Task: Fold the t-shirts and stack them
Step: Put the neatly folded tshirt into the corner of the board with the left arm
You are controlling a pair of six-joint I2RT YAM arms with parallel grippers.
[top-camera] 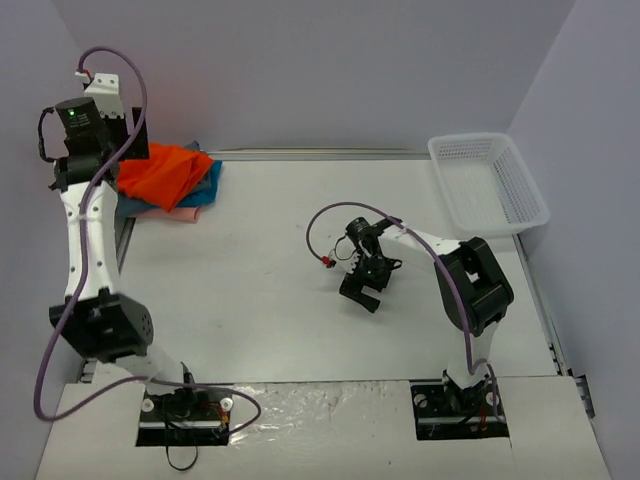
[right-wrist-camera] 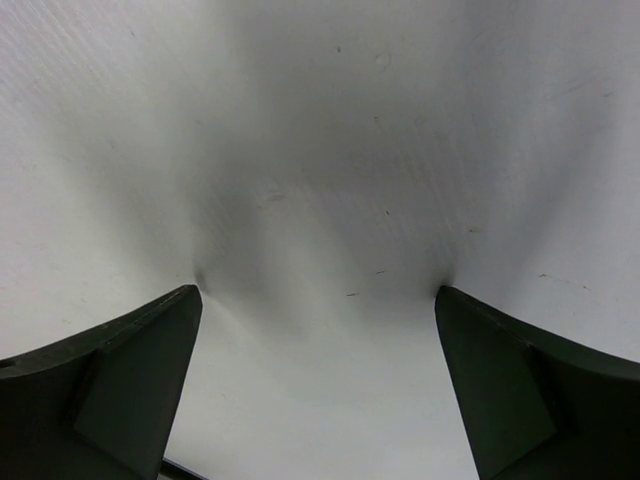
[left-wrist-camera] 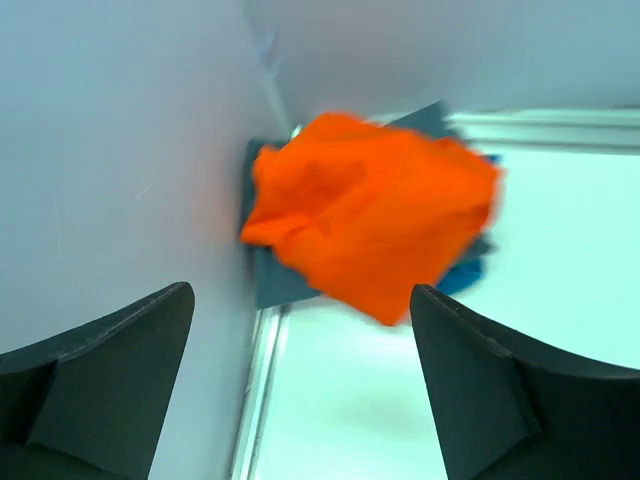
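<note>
A bright orange t-shirt point(top-camera: 162, 172) lies crumpled on top of a pile at the table's far left corner, over a blue one point(top-camera: 208, 183), a pale pink one point(top-camera: 178, 214) and a dark grey-teal one. The left wrist view shows the orange shirt point(left-wrist-camera: 370, 215) ahead, the teal cloth point(left-wrist-camera: 280, 275) under it. My left gripper point(left-wrist-camera: 300, 380) is open and empty, raised by the left wall short of the pile. My right gripper point(top-camera: 362, 292) is open and empty, fingertips down on the bare table point(right-wrist-camera: 320, 200) at mid-table.
A white plastic mesh basket point(top-camera: 488, 182) stands at the far right corner. Walls close in the left, back and right sides. A metal rail point(left-wrist-camera: 258, 390) runs along the table's left edge.
</note>
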